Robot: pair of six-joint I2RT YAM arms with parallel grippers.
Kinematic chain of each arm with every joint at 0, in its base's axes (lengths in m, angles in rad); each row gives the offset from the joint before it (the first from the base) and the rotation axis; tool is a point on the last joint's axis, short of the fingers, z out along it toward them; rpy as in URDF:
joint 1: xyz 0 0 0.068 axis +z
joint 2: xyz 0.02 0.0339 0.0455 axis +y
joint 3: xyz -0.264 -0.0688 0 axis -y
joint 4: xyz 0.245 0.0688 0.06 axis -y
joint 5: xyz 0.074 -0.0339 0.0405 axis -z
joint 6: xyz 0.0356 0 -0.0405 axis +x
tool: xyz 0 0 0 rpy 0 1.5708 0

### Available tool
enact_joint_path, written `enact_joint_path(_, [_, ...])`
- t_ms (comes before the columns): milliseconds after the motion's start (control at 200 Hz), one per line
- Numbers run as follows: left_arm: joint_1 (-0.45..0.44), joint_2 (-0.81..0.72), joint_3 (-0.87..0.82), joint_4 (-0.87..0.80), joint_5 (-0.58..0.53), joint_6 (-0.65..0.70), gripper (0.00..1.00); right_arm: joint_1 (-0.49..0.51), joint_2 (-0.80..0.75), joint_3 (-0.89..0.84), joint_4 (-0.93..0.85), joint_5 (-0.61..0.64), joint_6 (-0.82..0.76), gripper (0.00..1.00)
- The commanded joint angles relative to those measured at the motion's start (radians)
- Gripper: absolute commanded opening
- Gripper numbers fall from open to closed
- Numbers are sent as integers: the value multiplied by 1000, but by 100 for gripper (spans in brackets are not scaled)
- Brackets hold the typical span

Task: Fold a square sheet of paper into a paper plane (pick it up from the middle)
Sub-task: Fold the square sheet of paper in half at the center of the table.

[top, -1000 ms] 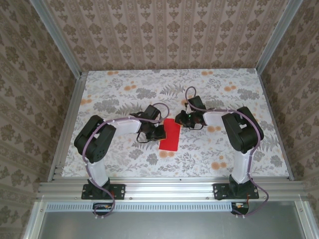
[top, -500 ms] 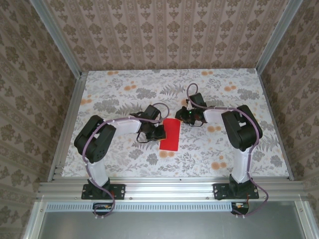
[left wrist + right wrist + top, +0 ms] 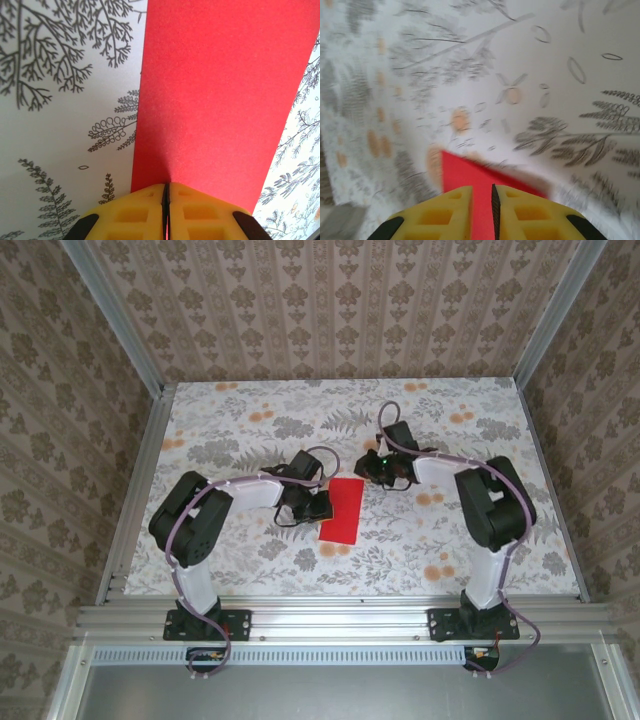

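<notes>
Square sheet of paper is folded to a narrow red rectangle, flat on the floral desk about mid-desk, between the two arms, long axis running near-to-far with a slight lean to the right at the far end.

Left wrist view: paper runs up the middle of the frame, long edges straight, desk print on both sides.

Left gripper sits at the paper's left long edge. Its yellow fingers are pressed together, only a thin seam between them, and they meet on top of the paper, just in from that edge. Looks pressed down there, with a faint crease shadow leading into the seam.

Right gripper is just beside the paper's far right corner. Right wrist view is blurry. Its fingers are parted by a narrow gap, and red paper shows through and just beyond the gap, one corner pointing left. Can't tell if the fingers touch the paper; no grip on it visible. Desk beyond.
</notes>
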Motion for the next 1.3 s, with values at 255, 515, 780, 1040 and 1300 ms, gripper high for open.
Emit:
enact_joint_path(255, [-8, -12, -28, -121, -82, -77, 11, 118, -174, -205, -82, -33, 57, 19])
enact_joint_path(515, [-8, -53, -46, -93, -91, -157, 11, 174, -137, -276, 20, -96, 120, 15])
enact_joint_path(780, [4, -92, -41, -9, -7, -178, 16, 184, -79, -287, -13, -84, 93, 11])
enact_joint_path(1040, [56, -94, 10, 97, 104, -168, 24, 158, -8, -206, -144, -128, -126, 11])
enact_joint_path(1300, [87, -24, 94, 126, 109, -157, 25, 85, 38, -48, -290, -272, -443, 12])
